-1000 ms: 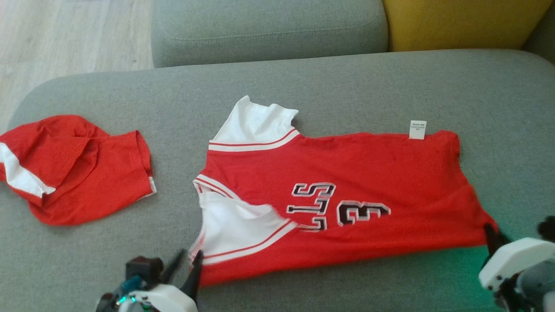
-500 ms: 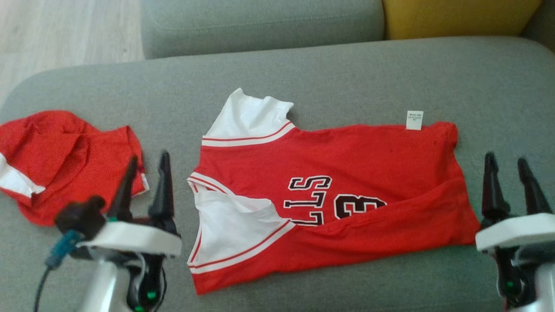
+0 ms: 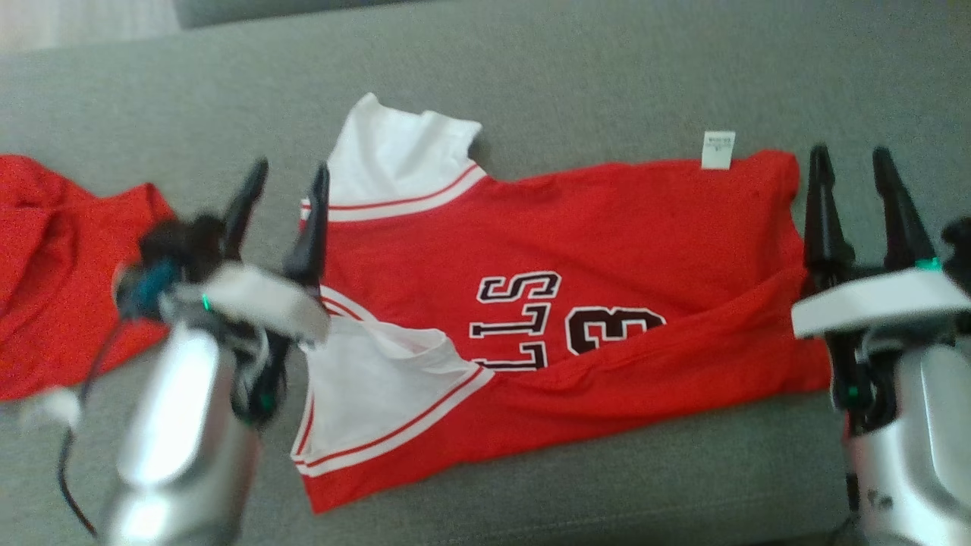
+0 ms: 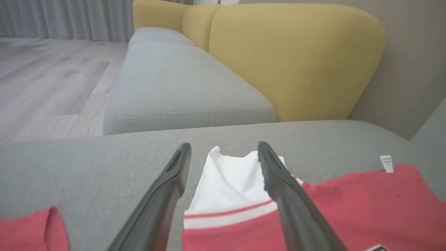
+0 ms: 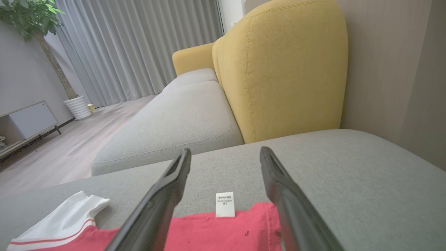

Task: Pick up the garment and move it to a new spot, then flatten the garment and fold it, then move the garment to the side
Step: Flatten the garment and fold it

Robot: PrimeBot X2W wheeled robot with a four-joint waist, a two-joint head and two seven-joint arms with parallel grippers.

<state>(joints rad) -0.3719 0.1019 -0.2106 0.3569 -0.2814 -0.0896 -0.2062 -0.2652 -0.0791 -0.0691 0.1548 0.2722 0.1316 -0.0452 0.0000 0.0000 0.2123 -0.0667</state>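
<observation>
the red jersey [image 3: 576,303] lies spread across the grey sofa seat [image 3: 576,68], its length running left to right in the head view. a white sleeve [image 3: 394,152] with red-striped trim sticks out at its far left corner, and a small white care label [image 3: 718,149] pokes past the far edge near the right end. the near edge is folded up over the body, and the fold covers the lower part of the black-and-white lettering [image 3: 523,318]. a white panel edged with red stripes shows at the near left.

the left hand [image 3: 292,167] hovers over the jersey's left edge with its two fingers spread apart and nothing between them. the right hand [image 3: 848,152] hovers just off the right end, also spread wide and empty.

a second red garment [image 3: 45,258] lies bunched on the seat to the left, apart from the jersey.

the left wrist view looks low across the seat. there the white sleeve sits between that hand's fingers but beyond them, untouched. the same view shows a yellow backrest [image 4: 292,59], another grey seat and a wood floor [image 4: 45,80], which the head view barely catches. the right wrist view frames the care label between its fingers. it also shows grey curtains [image 5: 139,45], a potted plant [image 5: 28,17] and a low cabinet [image 5: 31,120] at the room's far side.
</observation>
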